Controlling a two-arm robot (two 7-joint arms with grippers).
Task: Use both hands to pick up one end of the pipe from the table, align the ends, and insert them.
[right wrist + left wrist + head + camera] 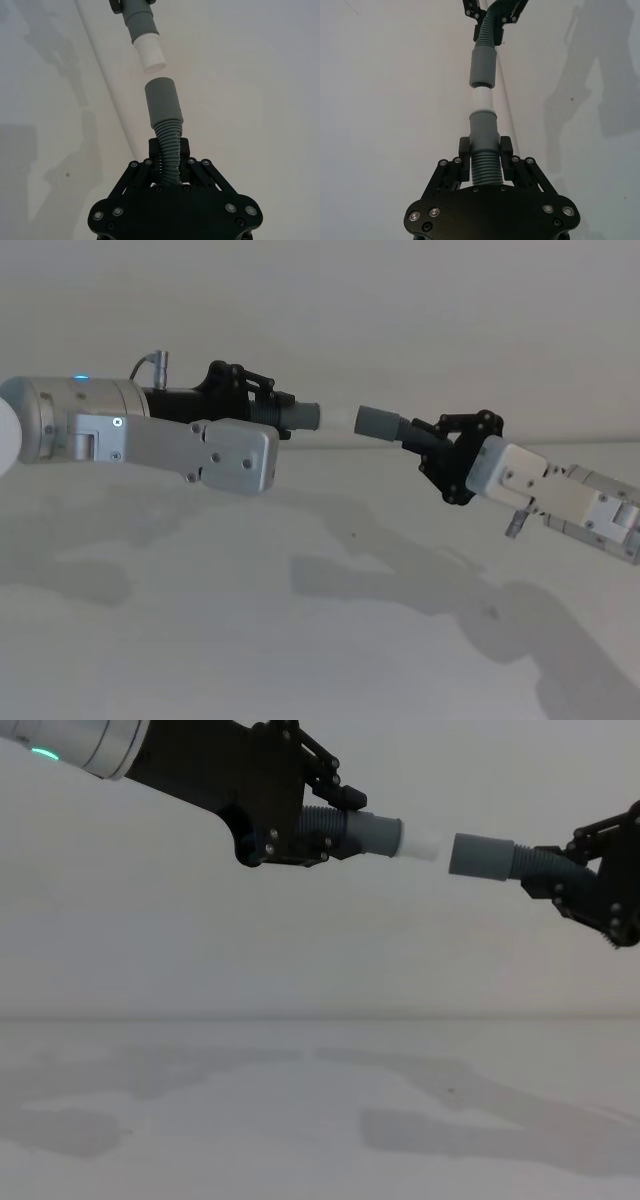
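— What does the left gripper have?

— Its fingers are clamped on the ribbed part of one hose piece, just behind the grey cuff. A short white tip sticks out of that cuff.

— And the right gripper?

— Closed on the ribs of the other hose piece, whose plain open socket points back at the white tip.

— Are the two ends joined?

— No. In the chest view the tip and the socket face each other nearly in line, close but with a small gap between them.

— Where is all this?

— Both pieces are held up in the air, well above the white table, with the arms' shadows lying on it below.
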